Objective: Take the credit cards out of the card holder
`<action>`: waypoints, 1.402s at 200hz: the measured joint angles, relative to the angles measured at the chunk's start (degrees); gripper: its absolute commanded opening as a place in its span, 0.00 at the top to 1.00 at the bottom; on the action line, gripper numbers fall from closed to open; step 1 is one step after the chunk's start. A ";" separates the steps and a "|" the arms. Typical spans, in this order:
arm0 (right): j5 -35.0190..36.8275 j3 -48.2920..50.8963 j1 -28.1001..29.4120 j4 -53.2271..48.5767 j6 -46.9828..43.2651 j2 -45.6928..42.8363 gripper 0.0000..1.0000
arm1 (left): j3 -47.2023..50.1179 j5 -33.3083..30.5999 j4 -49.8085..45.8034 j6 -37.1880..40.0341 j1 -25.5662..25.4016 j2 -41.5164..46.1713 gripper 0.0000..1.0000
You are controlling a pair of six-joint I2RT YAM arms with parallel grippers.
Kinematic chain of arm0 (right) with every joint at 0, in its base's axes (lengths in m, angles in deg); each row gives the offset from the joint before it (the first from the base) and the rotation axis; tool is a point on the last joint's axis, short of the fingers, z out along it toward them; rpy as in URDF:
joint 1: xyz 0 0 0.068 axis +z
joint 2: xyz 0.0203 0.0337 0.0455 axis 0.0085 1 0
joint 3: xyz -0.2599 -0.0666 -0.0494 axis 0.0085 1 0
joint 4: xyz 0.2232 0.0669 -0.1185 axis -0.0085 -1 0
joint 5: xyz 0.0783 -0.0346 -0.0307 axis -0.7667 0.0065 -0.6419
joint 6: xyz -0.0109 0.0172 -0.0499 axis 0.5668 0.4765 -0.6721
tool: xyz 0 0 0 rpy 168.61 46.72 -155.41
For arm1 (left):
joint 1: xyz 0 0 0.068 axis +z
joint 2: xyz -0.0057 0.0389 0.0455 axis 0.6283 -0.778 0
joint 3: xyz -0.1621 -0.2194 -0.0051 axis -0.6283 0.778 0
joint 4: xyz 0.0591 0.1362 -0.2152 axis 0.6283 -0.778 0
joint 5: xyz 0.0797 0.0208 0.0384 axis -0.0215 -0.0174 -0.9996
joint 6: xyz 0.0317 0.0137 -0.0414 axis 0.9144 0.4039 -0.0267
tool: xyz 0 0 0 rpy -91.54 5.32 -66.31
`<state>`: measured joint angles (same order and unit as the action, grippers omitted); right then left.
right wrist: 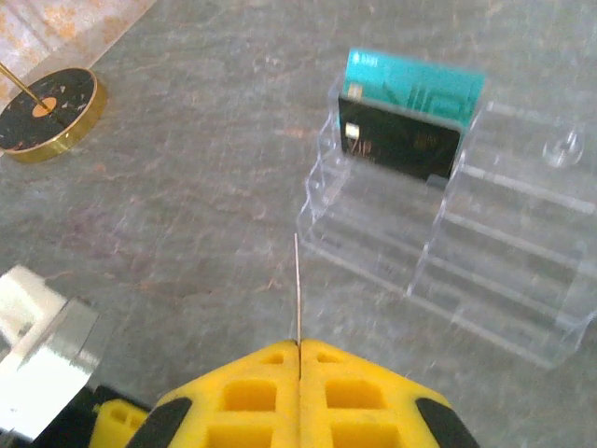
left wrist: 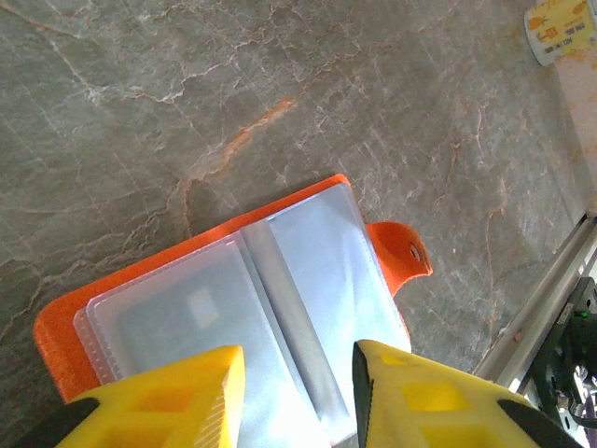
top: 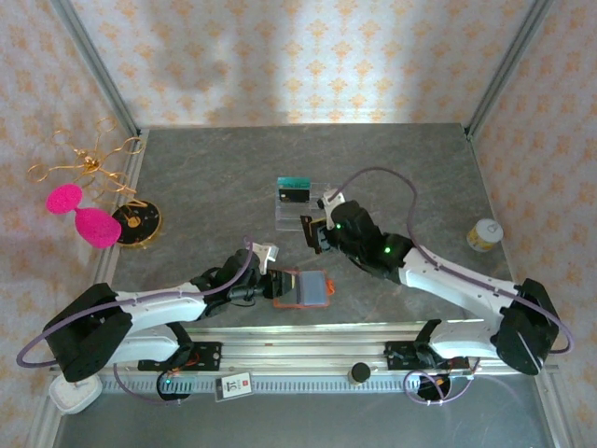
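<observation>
White sliver [right wrist: 297, 280], perhaps a card, in right end effector [right wrist: 298, 347]

The surface [left wrist: 187, 93] looks like matt grey veined stone. The card holder [left wrist: 233, 289] has a grainy orange leather-like cover and glossy clear plastic sleeves. The rack [right wrist: 485, 271] is smooth transparent acrylic; the teal card [right wrist: 420, 84] and black card [right wrist: 401, 140] in it are shiny plastic. The fingers [left wrist: 177, 401] of the left end effector [left wrist: 298, 373] are matt yellow plastic.

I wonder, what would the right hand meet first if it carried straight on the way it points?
Likely the left front corner of the clear acrylic rack, its held card leading; depth is unclear.
</observation>
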<state>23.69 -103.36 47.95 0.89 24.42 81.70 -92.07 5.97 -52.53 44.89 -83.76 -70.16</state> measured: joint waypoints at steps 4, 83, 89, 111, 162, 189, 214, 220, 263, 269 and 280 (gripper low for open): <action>-0.59 -0.83 -0.68 0.00 -1.79 0.52 1.00 | -0.07 0.02 -0.17 0.02 0.00 0.00 0.61; -11.47 -26.82 -7.23 -10.36 -30.05 17.62 1.00 | -5.18 1.38 -6.58 0.48 1.79 -0.02 0.59; -12.35 -28.94 -7.78 -11.65 -32.04 19.23 1.00 | -5.44 1.51 -7.08 0.50 2.10 -0.04 0.59; -15.45 -36.15 -10.01 -16.65 -38.66 24.81 1.00 | -6.62 2.56 -9.03 0.94 3.37 -0.35 0.59; -20.61 -47.95 -13.00 -26.32 -50.88 33.53 1.00 | -9.81 5.16 -12.90 2.40 5.22 -0.83 0.57; -20.90 -52.46 -13.03 -29.88 -55.80 37.57 1.00 | -11.32 5.97 -14.36 2.86 5.27 -0.94 0.57; -20.87 -55.30 -13.03 -32.17 -59.23 41.13 1.00 | -11.56 6.58 -15.50 3.06 5.64 -1.73 0.57; -20.87 -55.78 -13.03 -32.54 -59.93 41.86 1.00 | -11.56 6.71 -15.89 3.06 5.88 -1.92 0.58; -20.83 -58.82 -13.03 -35.17 -63.39 45.75 1.00 | -11.54 7.15 -17.44 3.06 6.67 -2.01 0.58; -20.83 -59.04 -13.03 -35.21 -63.65 46.07 1.00 | -11.54 7.15 -17.68 3.06 6.82 -2.01 0.58; -20.79 -59.21 -13.03 -35.32 -64.02 46.71 1.00 | -11.54 7.23 -17.99 3.06 7.15 -2.01 0.58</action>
<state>2.91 -162.57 34.92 -34.43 -39.60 128.41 -103.61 13.21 -70.52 47.94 -76.62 -72.17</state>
